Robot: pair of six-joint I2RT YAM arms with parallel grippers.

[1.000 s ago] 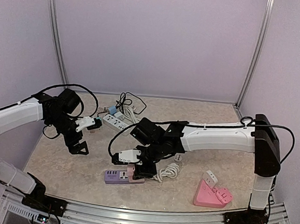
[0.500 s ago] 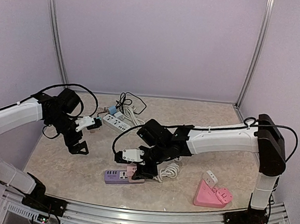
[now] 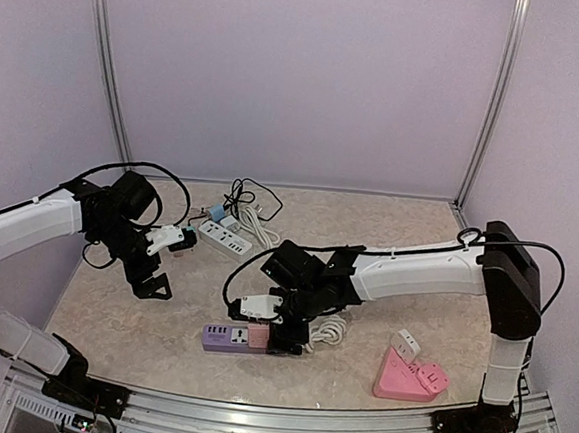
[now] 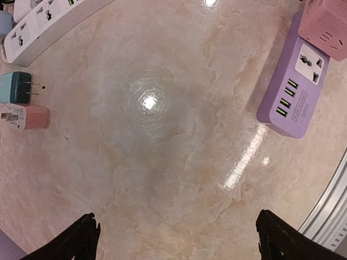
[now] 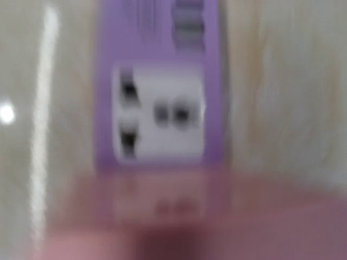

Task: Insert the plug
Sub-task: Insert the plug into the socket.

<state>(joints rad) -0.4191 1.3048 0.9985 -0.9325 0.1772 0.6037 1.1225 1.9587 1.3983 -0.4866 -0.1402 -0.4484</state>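
A purple power strip (image 3: 225, 338) lies near the table's front, also in the left wrist view (image 4: 295, 81) and, blurred, in the right wrist view (image 5: 160, 114). A pink plug (image 3: 258, 336) sits on its right end, seen at the left wrist view's top right (image 4: 328, 24) and as a pink blur low in the right wrist view (image 5: 179, 216). My right gripper (image 3: 280, 334) is opening and letting go of the pink plug on the strip; whether the pins are in cannot be seen. My left gripper (image 3: 152, 278) hangs open and empty over bare table to the left, also in its wrist view (image 4: 181, 244).
A white power strip (image 3: 225, 236) with black cables (image 3: 251, 198) lies at the back, with teal (image 4: 16, 86) and pink (image 4: 24, 116) adapters beside it. A coiled white cable (image 3: 329, 330) is right of the plug. A pink triangular socket block (image 3: 412, 379) stands front right.
My right gripper has opened wider at the pink plug on the right end of the purple strip. The left arm has not moved.
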